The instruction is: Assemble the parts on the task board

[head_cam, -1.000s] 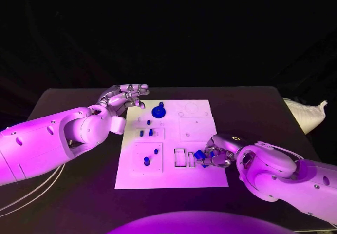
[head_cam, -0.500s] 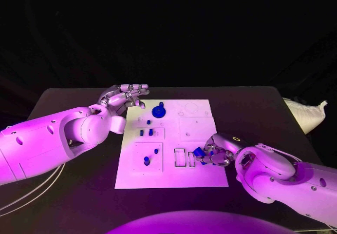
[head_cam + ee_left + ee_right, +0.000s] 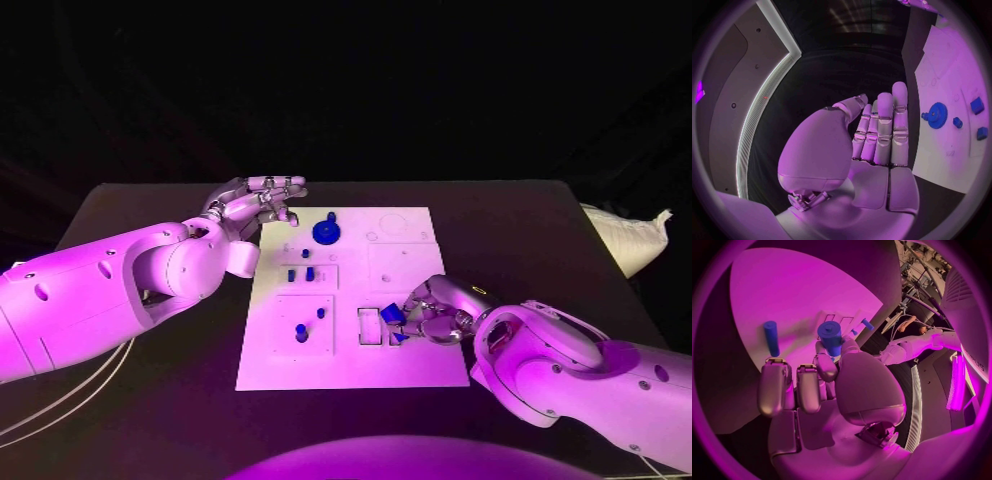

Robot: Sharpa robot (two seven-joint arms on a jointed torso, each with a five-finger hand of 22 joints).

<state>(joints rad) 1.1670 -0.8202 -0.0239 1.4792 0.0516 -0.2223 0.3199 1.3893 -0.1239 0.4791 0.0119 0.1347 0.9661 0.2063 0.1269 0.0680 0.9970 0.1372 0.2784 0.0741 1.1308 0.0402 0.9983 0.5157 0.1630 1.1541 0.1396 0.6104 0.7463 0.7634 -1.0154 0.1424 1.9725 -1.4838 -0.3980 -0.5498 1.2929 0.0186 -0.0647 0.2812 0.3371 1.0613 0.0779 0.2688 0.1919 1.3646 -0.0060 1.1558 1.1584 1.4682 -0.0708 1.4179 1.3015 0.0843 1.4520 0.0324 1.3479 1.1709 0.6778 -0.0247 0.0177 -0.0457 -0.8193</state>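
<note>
The white task board [image 3: 346,365] lies in the middle of the black table. My right hand [image 3: 437,318] is over its near right part and pinches a blue cylindrical part [image 3: 391,311] [image 3: 831,337] just right of the rectangular slots [image 3: 371,325]. My left hand [image 3: 261,200] [image 3: 873,145] hovers by the board's far left corner with straight fingers and holds nothing. On the board stand a blue gear [image 3: 327,230] [image 3: 937,115], a pair of small blue pieces [image 3: 300,272] and a blue peg [image 3: 302,329]. Another blue peg [image 3: 771,337] is held above the board by my right hand's other fingers.
A white bag [image 3: 629,236] lies at the table's right edge. Pale cables [image 3: 58,400] hang off the near left side. Bare black table [image 3: 534,230] surrounds the board on all sides.
My right hand has moved left across the board with the blue part, closer to the rectangular slots. The left hand has stayed where it was.
</note>
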